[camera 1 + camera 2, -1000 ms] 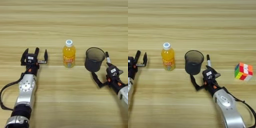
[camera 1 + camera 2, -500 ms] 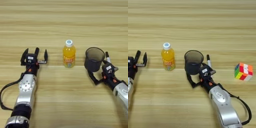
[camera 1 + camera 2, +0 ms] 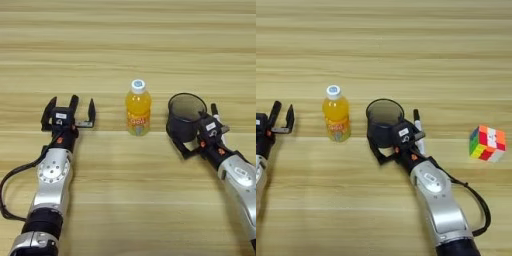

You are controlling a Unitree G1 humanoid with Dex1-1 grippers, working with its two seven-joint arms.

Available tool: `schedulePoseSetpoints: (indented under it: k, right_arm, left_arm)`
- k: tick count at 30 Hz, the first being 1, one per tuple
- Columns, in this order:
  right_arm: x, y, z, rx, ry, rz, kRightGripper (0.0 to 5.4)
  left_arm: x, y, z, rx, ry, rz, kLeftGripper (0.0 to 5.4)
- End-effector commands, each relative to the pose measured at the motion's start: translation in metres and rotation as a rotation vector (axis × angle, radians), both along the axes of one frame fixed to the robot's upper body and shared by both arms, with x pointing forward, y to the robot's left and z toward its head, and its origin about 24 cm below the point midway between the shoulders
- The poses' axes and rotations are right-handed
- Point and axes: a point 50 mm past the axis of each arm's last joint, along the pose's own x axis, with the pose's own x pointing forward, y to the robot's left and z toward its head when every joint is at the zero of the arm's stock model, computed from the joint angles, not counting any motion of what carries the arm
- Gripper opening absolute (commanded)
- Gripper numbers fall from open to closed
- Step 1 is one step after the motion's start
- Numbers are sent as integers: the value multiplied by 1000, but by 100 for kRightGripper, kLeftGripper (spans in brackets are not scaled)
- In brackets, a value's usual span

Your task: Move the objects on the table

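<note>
The right gripper (image 3: 387, 145) sits spread wide around the base of the upright mesh cup (image 3: 384, 123), apparently to grasp it, with the bottle (image 3: 138, 108) standing to its left, while the left gripper (image 3: 69, 111) rests open and idle.

Pale wooden table (image 3: 384, 45), orange juice bottle (image 3: 336, 114), black mesh cup (image 3: 384, 122), marker (image 3: 418, 131), puzzle cube (image 3: 487, 143) on it
</note>
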Motion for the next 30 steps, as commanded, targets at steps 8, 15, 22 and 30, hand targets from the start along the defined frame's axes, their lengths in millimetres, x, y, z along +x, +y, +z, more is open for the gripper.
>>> schedulePoseSetpoints:
  k: [8,15,22,30]
  right_arm:
    - [18,9,4,30,-40,-7,536]
    - [22,8,4,44,-69,-41,528]
    - [23,11,3,61,-71,-45,488]
    - [22,5,20,100,-137,-94,486]
  left_arm:
    - [1,0,1,15,-5,-7,540]
    - [1,-1,1,15,-6,-6,540]
    - [1,-1,1,15,-6,-6,540]
    - [1,-1,1,15,-6,-5,540]
